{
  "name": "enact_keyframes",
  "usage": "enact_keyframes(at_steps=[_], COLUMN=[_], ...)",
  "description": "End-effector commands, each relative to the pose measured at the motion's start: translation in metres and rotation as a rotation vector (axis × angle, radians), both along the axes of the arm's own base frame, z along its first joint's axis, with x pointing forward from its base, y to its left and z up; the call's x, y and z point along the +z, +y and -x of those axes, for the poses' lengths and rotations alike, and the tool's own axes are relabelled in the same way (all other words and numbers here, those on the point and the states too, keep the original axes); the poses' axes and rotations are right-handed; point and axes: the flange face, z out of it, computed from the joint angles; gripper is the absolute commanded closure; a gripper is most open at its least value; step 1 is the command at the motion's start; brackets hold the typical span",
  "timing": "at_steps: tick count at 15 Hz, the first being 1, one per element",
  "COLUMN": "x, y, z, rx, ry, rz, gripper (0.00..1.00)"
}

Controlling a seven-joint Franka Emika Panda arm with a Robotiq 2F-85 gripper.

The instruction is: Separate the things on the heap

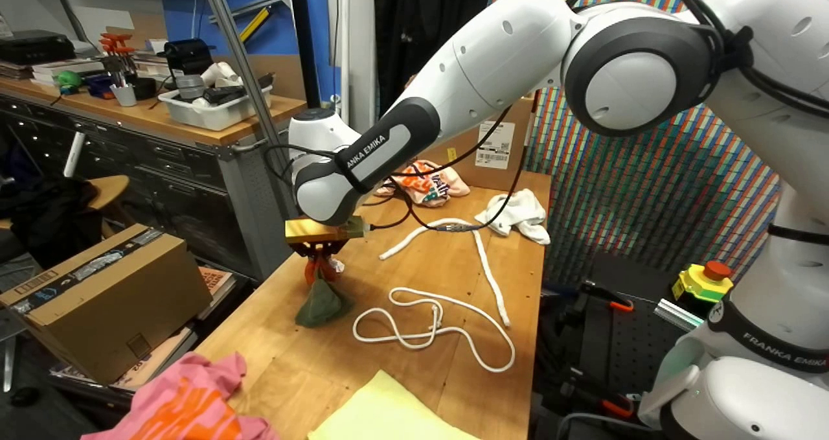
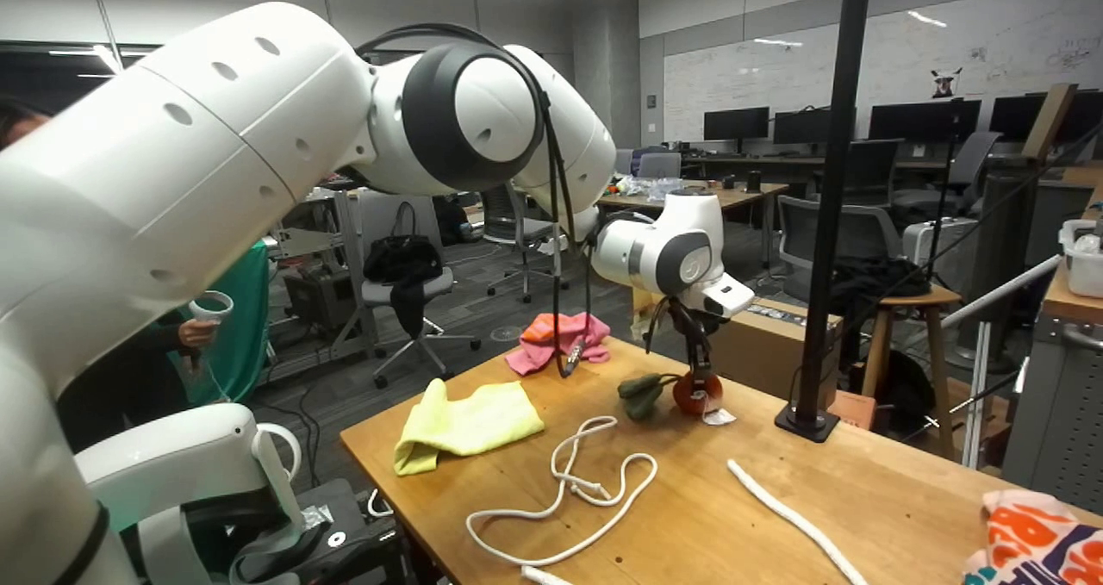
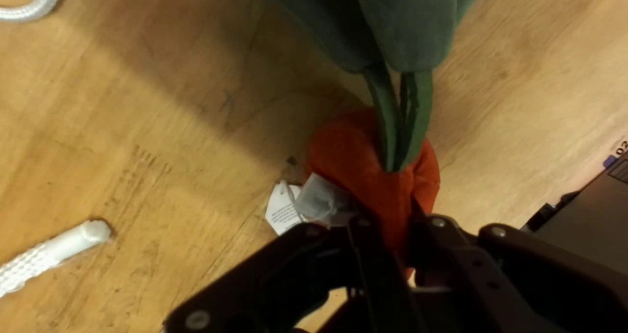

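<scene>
In an exterior view, near left at the edge of the counter [image 1: 285, 365]: pink cloth [image 1: 188, 398] with orange print. To its right, pale yellow cloth [image 1: 385, 414]. Mid-counter: thin white rope [image 1: 451, 329] in loose loops. Left of it: red-and-green plush [image 1: 320, 302], tool [image 3: 390, 220] clamped on its red body, leaves toward the near end. Beyond: thick white rope [image 1: 484, 262] in an arch, one end just beside the thin one. Far right: crumpled white cloth [image 1: 518, 213]. Far end: orange-patterned cloth [image 1: 429, 182], before a cardboard box [image 1: 492, 175].
</scene>
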Motion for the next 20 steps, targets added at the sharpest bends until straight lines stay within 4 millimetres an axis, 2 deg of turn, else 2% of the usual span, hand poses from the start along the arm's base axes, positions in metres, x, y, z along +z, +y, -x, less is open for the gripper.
enact_keyframes(at_steps=[1,4,8,9,10,11,14,18,20], x=[0.008,0.011,0.013,0.013,0.012,0.013,0.023,0.053,0.074], y=[0.021,0.041,0.052,0.053,0.053,0.053,0.055,0.063,0.069], z=[-0.008,-0.006,-0.005,-0.004,-0.004,-0.003,0.0,0.004,0.009], rx=[-0.017,0.009,0.024,0.026,0.034,0.043,0.076,0.135,0.177], ry=[-0.009,-0.019,-0.024,-0.023,-0.019,-0.014,-0.011,-0.033,-0.031], rz=[-0.067,-0.078,-0.092,-0.094,-0.094,-0.089,-0.073,-0.069,-0.062], gripper=[0.92,0.92,0.91,0.6,0.6,0.54,0.29,0.01,0.0])
